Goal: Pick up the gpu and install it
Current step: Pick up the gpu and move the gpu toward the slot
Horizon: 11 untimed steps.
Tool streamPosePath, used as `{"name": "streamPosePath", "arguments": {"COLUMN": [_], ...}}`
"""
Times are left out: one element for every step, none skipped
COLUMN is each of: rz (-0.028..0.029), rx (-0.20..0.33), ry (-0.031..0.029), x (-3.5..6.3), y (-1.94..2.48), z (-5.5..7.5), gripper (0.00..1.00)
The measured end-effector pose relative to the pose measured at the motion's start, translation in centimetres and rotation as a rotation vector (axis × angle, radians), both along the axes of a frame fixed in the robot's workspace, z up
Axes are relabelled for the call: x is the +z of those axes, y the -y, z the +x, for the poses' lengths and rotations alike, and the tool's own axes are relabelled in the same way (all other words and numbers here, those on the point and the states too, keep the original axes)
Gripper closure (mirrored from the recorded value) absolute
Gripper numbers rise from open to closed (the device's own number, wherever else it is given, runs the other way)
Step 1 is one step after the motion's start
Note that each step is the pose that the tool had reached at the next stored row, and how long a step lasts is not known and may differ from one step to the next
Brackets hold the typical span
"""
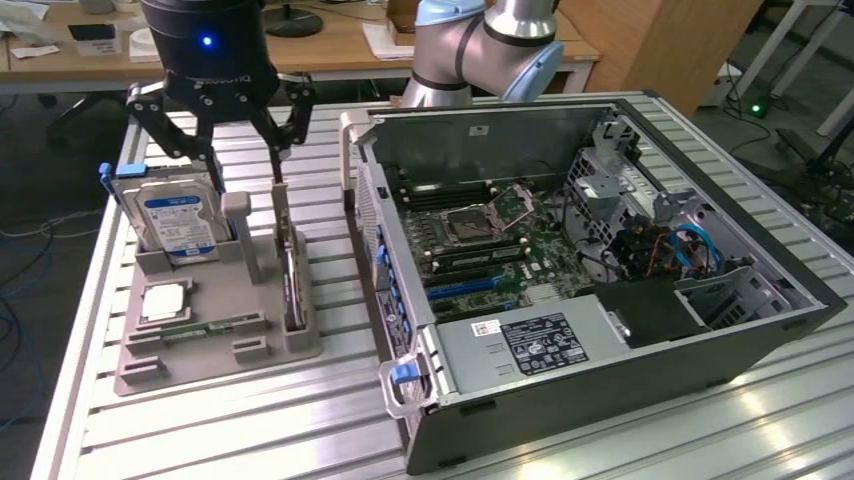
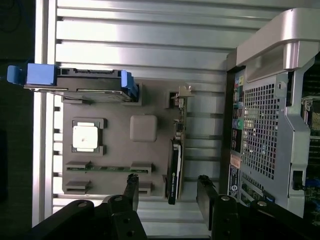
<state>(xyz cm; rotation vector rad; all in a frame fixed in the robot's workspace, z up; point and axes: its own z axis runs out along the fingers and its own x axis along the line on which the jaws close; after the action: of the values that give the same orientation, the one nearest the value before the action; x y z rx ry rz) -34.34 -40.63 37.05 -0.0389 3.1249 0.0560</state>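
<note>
Fig.: end effector [image 1: 240, 148] wide open, above gpu [image 1: 291, 270]; gpu stands on edge in holder [image 1: 220, 292], long axis perp. to closing direction.

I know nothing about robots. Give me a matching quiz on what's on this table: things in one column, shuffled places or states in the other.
1 graphics card
2 hard drive
3 processor chip
4 gripper

A flat in a square pocket of the grey tray
B open, above the tray
C on edge in the slot nearest the computer case
D upright, blue clips

Pairs: 1-C, 2-D, 3-A, 4-B
</note>
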Motion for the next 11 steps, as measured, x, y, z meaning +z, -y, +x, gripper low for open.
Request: {"name": "streamPosePath", "arguments": {"rz": [-0.0001, 0.0, 0.0, -0.0001, -0.0003, -0.001, -0.0028, -0.004, -0.0047, -0.0053, -0.0059], "rx": [0.0, 0.0, 0.0, 0.0, 0.0, 0.0, 0.0, 0.0, 0.0, 0.0, 0.0], "ry": [0.0, 0.0001, 0.0001, 0.0, 0.0002, 0.0004, 0.0007, 0.0013, 0.0022, 0.003, 0.004], "x": [-0.06, -0.12, -0.19, -0.24, -0.28, -0.31, -0.35, -0.39, -0.44, -0.49, -0.53], "y": [0.0, 0.0, 0.0, 0.0, 0.0, 0.0, 0.01, 0.01, 0.0, 0.0, 0.0], "z": [0.0, 0.01, 0.01, 0.02, 0.02, 0.02, 0.03, 0.04, 0.04, 0.03, 0.04], "gripper": [0.41, 0.41, 0.41, 0.41, 0.41, 0.41, 0.41, 0.41, 0.41, 0.41, 0.41]}}
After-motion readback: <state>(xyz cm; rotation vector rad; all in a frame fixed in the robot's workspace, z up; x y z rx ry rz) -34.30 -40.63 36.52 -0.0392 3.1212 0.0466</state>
